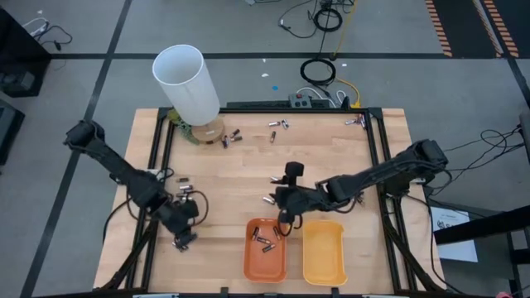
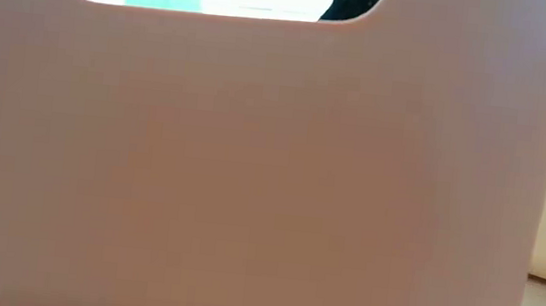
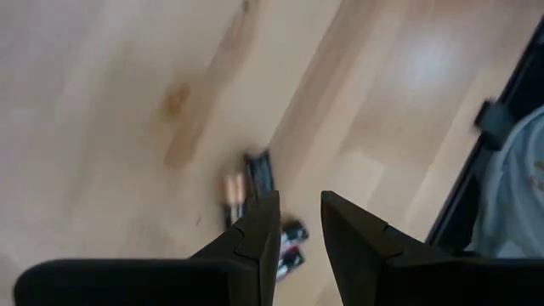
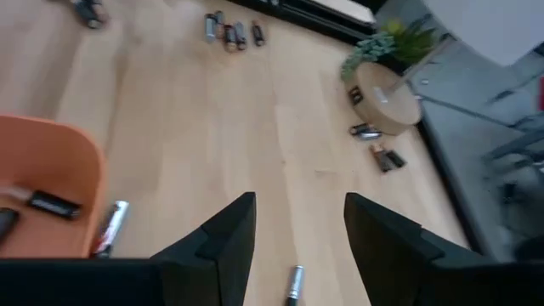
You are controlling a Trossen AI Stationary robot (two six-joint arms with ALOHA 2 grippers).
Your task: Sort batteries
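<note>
We see the right claw [image 1: 286,217] over the far rim of the orange tray [image 1: 265,258], fingers parted and grasping nothing; from its wrist a silver battery [image 4: 293,284] lies on the tabletop [image 1: 240,170] between the fingers [image 4: 225,229]. Batteries [image 1: 263,240] lie inside the orange tray, the yellow tray [image 1: 324,252] just beside it. The left claw [image 1: 184,236] hangs low near the tabletop's left edge, fingers [image 3: 255,234] parted with nothing between them, a few loose batteries [image 3: 255,191] just beyond the tips. More batteries [image 1: 277,126] lie scattered at the far side, near the white tube [image 1: 186,83].
</note>
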